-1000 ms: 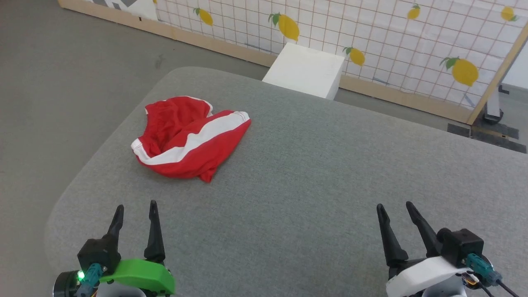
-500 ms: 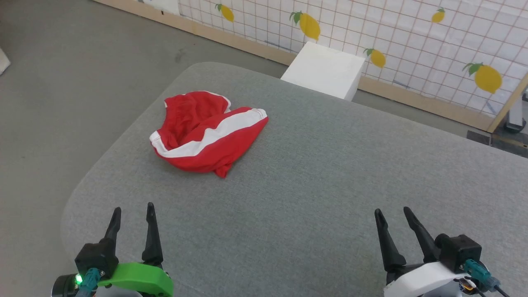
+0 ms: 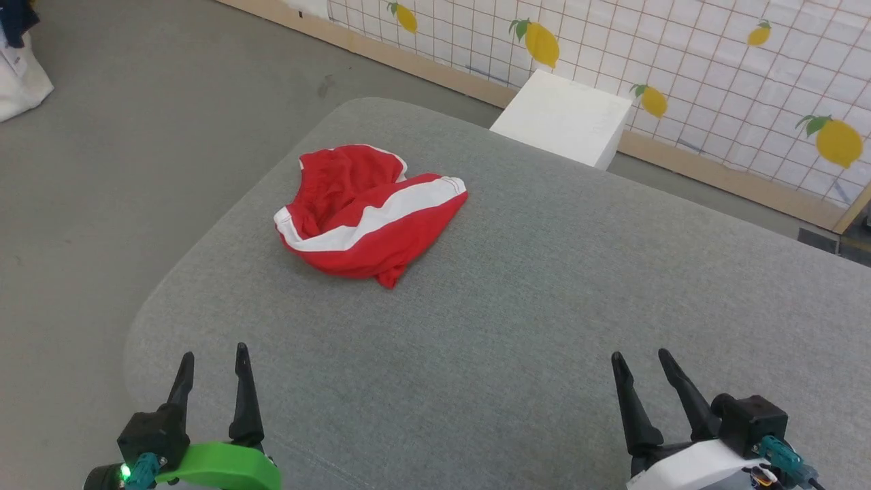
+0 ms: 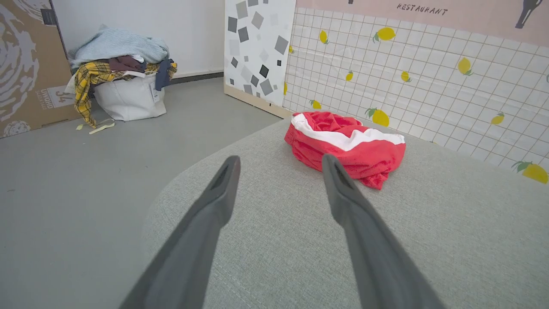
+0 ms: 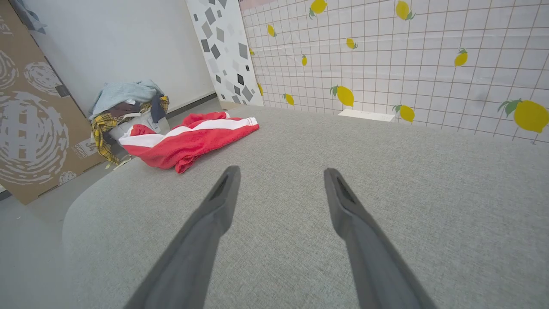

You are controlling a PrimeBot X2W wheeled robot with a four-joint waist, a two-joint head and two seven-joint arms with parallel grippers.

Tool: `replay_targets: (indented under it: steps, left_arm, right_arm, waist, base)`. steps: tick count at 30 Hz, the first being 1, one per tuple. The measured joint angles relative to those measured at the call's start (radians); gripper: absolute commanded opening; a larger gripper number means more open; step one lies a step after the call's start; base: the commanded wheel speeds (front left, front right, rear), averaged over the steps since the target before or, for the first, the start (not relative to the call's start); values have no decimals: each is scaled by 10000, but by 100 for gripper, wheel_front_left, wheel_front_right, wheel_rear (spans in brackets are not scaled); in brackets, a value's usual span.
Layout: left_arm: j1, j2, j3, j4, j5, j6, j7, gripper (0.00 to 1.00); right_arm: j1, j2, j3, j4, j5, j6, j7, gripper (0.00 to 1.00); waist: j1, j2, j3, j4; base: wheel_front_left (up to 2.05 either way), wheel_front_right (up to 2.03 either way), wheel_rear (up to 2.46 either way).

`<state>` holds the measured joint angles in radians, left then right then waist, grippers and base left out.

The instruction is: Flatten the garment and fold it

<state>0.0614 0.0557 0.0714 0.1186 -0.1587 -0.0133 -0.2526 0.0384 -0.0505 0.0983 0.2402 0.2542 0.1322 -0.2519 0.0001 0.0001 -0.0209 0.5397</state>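
The red shorts (image 3: 371,211) lie crumpled on the grey padded table (image 3: 517,320), toward its far left part, with the white side stripe running across the top. From the left wrist the shorts (image 4: 345,143) lie ahead and slightly right; from the right wrist the shorts (image 5: 188,137) lie far to the left. My left gripper (image 3: 212,352) hovers open near the table's front left edge, well short of the shorts. At the front right my right gripper (image 3: 639,354) is open too, nothing between its fingers.
A white box (image 3: 561,117) stands on the floor behind the table, before a lemon-patterned partition (image 3: 680,61). A white bag heaped with clothes (image 4: 124,81) and a cardboard sheet (image 4: 25,64) sit on the floor to the left. The table's left edge drops to grey floor.
The head camera has swung left and down a little, so the whole scene slides right in view. The shorts lie as before. Both grippers sit slightly lower in the picture, still open.
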Motion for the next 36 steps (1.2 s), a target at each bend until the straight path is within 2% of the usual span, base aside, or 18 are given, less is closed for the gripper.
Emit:
replay_targets:
  steps: [7,12,15,21,25,28,36]
  left_arm:
    - [3,0,94,44,-15,-48,-13,100]
    - [-219,161,92,345,-157,-412,-38,100]
    - [-1063,562,249,554,-464,-619,50,100]
    - [-3686,1860,936,1329,-1791,-972,660,100]
    - [-5082,2681,920,2148,-2725,-1093,1632,100]
    - [-5981,3208,637,3139,-3494,-1104,3216,100]
    - [-7338,3810,-217,5150,-4516,-1131,5940,100]
  right_arm:
    - [1,4,-10,31,23,0,-38,100]
    - [-4,8,-8,36,-2,0,-38,100]
    - [-74,10,-59,2,-138,0,-19,100]
    - [-741,13,-623,-725,-940,0,522,100]
    - [-1070,12,-1089,-1325,-1473,0,920,100]
    - [-1247,10,-1407,-1829,-1837,0,1235,100]
    - [-1401,8,-1856,-2740,-2220,0,1699,100]
  waist:
    - [0,0,-17,-139]
    - [0,0,78,-328]
    - [0,0,248,-466]
    - [0,0,1058,-818]
    - [0,0,1761,-1068]
    - [1,-1,2403,-1301]
    - [2,0,3917,-1901]
  base:
    - [0,0,0]
    - [0,0,0]
    - [0,0,0]
    - [0,0,0]
    - [0,0,0]
    - [0,0,0]
    - [0,0,0]
